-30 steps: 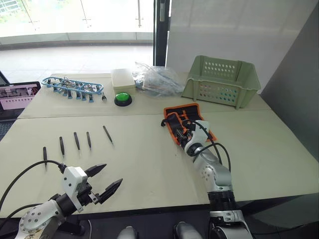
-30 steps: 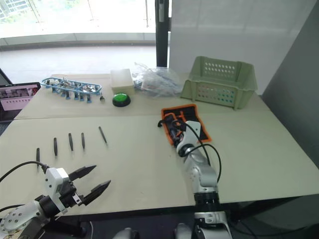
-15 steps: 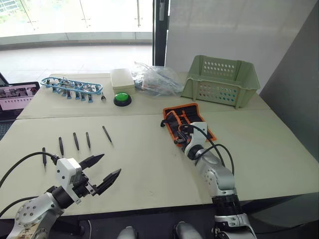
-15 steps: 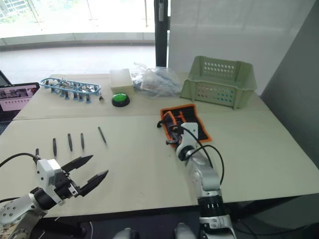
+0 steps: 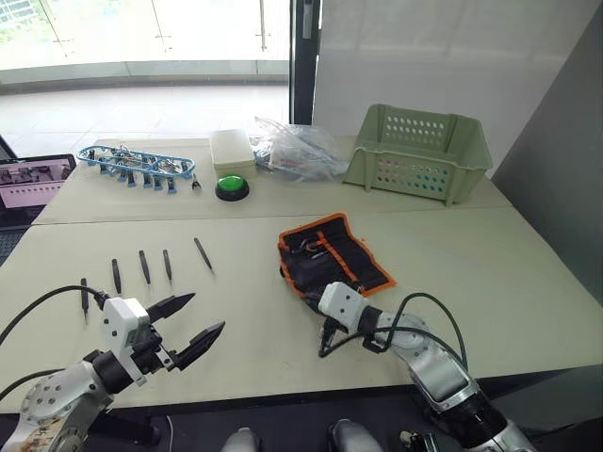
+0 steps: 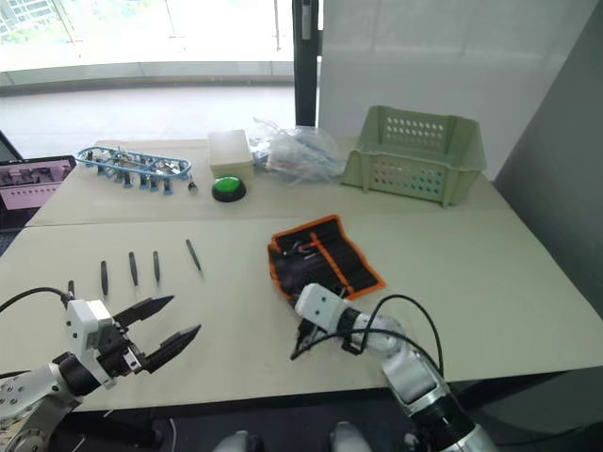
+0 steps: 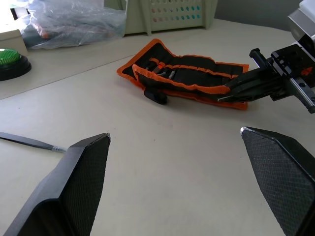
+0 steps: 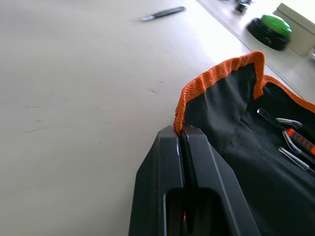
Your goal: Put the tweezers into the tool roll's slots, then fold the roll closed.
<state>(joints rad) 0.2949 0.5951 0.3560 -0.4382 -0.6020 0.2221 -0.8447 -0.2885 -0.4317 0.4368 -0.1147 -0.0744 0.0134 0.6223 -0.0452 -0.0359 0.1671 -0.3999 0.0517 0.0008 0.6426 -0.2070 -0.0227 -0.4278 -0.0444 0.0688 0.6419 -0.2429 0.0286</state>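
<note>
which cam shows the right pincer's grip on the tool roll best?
Right wrist view: the right pincer is shut on the tool roll's orange edge, close up. The eye views show the whole roll with the grip small; the left wrist view shows it side-on, far off.

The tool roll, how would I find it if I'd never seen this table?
Start at the pale green basket at the table's far side, then come toward the near edge. The tool roll lies flat there, with the right gripper shut on its near edge. It is the one black fabric thing with orange edging.
</note>
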